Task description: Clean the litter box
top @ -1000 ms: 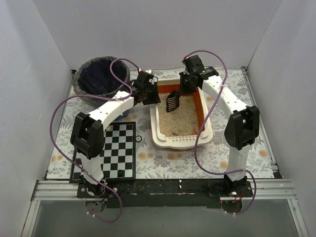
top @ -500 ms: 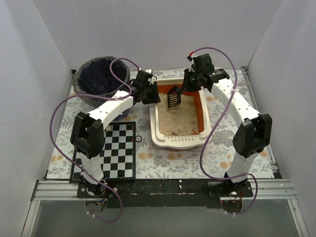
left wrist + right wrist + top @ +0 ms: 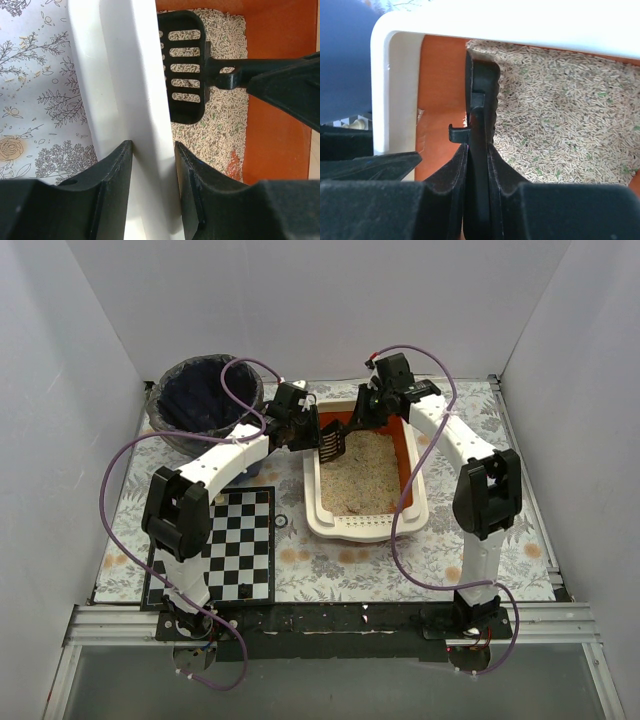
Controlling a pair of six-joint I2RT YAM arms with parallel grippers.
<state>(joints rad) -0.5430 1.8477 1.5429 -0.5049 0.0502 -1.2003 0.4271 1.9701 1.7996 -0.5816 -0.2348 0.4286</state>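
top external: bin (image 3: 205,398) beside litter box (image 3: 365,529), checkerboard mat (image 3: 236,550) near, scoop (image 3: 333,445) inside

The litter box (image 3: 365,530) is cream-white and orange inside; the scoop (image 3: 186,59) is black.

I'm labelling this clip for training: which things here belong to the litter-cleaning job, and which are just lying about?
In the job: litter box, its rim clamped by the left pincer; black scoop in the right pincer; bagged bin, likely for waste.
Lying about: checkerboard mat; small ring beside it; floral cloth.
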